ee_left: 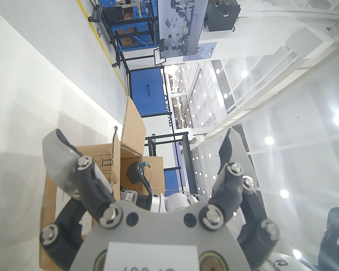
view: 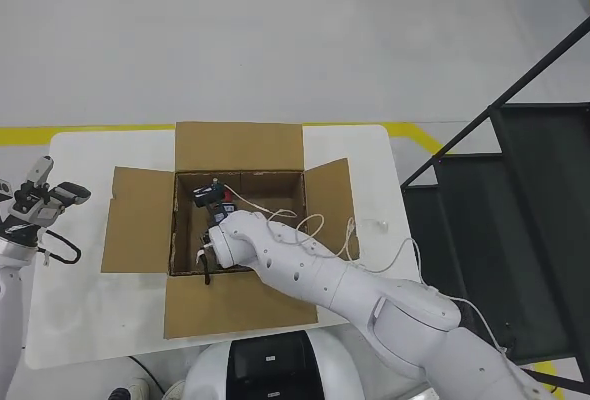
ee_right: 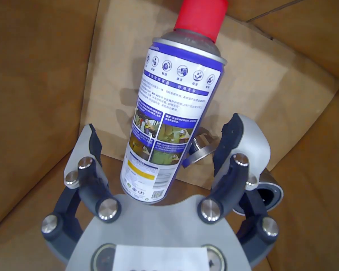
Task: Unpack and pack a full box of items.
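Right wrist view: the right claw (ee_right: pixel 162 131) is down inside the box (ee_right: pixel 31 85). Its fingers are spread to either side of the can (ee_right: pixel 172 108) with a gap on both sides, and the red cap points away from it. A metal ring (ee_right: pixel 200 150) lies just beside the can. The left claw (ee_left: pixel 143 141) hangs spread too, over the bench (view: pixel 85 150) edge, well apart from the box. I'd judge this the unpacking grasp, though it could as well be a release. Next it needs to close squarely on the can's body, then lift clear of the walls.
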You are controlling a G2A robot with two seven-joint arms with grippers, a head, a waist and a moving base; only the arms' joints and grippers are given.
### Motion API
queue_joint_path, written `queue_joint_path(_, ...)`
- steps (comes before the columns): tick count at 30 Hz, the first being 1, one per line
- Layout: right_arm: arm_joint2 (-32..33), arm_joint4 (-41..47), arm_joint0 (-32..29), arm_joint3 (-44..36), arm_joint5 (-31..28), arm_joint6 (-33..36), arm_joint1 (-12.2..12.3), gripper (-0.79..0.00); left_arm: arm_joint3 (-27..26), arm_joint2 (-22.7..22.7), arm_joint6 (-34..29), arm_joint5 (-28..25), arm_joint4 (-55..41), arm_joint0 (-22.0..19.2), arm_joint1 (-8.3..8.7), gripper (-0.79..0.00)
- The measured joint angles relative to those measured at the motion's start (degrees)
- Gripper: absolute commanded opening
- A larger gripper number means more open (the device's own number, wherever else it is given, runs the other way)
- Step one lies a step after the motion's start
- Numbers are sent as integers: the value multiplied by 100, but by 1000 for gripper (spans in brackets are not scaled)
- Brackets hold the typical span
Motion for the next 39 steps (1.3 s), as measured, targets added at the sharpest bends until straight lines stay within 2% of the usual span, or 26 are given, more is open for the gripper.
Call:
queue_joint_path(1,3,9,1,52,-15,-23,-26,-212,0,0,0,0,0,0,0,0)
queue_joint_path(2,12,23,5,116,-33,-50,-59,-360,0,0,0,0,0,0,0,0)
queue_joint_path(4,30,40,15,212,-45,-82,-105,-570,0,0,0,0,0,0,0,0)
queue_joint_path(7,48,41,36,345,-61,-106,-175,-776,0,0,0,0,0,0,0,0)
queue_joint_path(15,159,-19,33,465,2,-191,-291,-785,0,0,0,0,0,0,0,0)
queue_joint_path(22,345,-495,-196,-272,403,-113,-148,-785,0,0,0,0,0,0,0,0)
queue_joint_path(27,608,-1134,-616,-1361,593,146,149,-785,0,0,0,0,0,0,0,0)
queue_joint_path(31,947,-1862,-1175,-2473,585,150,465,-785,0,0,0,0,0,0,0,0)
queue_joint_path(36,1598,-2759,-2164,-3971,239,14,878,-785,0,0,0,0,0,0,0,0)
queue_joint_path(39,2018,-3012,-2798,-4820,-202,-201,1069,-785,0,0,0,0,0,0,0,0)
